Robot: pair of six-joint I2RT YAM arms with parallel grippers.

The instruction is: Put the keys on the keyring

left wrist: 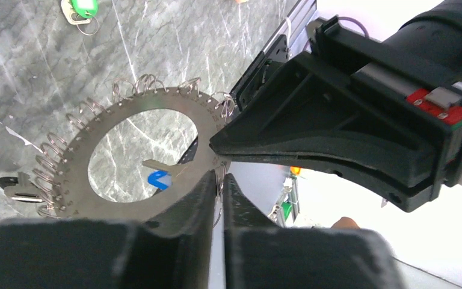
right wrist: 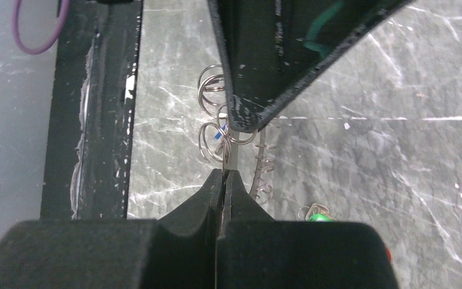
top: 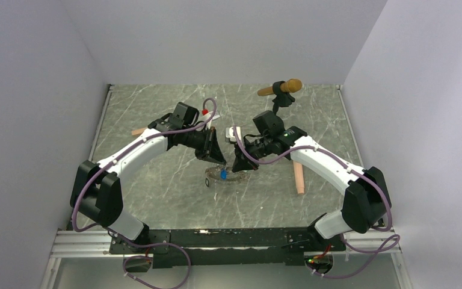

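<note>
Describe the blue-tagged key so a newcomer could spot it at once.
Find the marble table; at its middle is a flat metal ring edged with wire loops. The key shows through that ring's hole. Its tag is blue; the others are green and red.

From above, the keyring (top: 216, 182) is half hidden under the left pincer (top: 221, 161) and right pincer (top: 236, 167), its detail too small to tell, and the left wrist view's top edge clips the green key (left wrist: 78, 9).
</note>
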